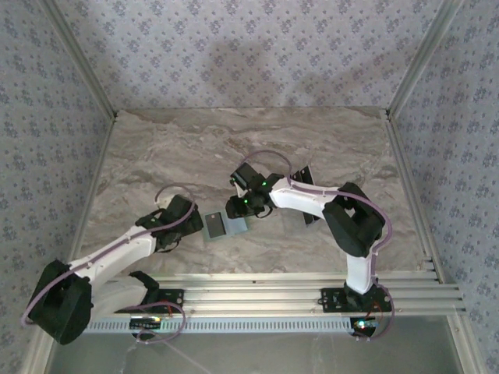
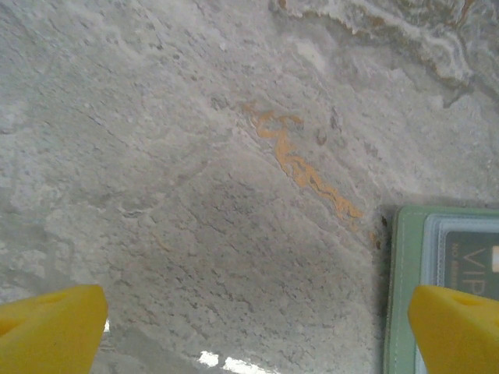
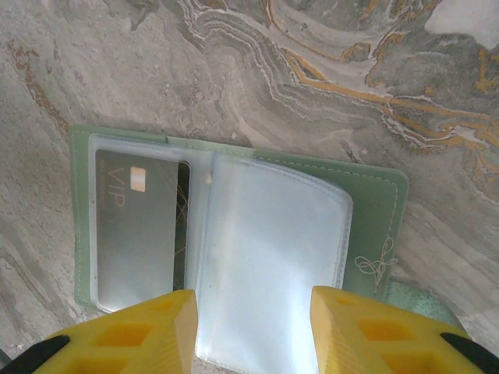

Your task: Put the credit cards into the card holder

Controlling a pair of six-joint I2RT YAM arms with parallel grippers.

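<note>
The green card holder (image 3: 374, 210) lies open on the marble table, its clear sleeves facing up. A dark credit card (image 3: 136, 226) marked VIP sits in the left sleeve. My right gripper (image 3: 253, 312) is open just above the near edge of the empty right sleeve (image 3: 265, 241), with nothing pinched. My left gripper (image 2: 257, 327) is wide open over bare marble, and the holder's left edge (image 2: 401, 288) lies by its right fingertip. From above, the holder (image 1: 223, 226) lies between the left gripper (image 1: 189, 221) and the right gripper (image 1: 238, 208). More dark credit cards (image 1: 302, 174) lie partly under the right forearm.
A raised frame borders the marble table (image 1: 195, 148) at left and right, with patterned walls beyond. An aluminium rail (image 1: 296, 292) with both arm bases runs along the near edge. The right arm's elbow (image 1: 351, 218) stands over the right half of the table.
</note>
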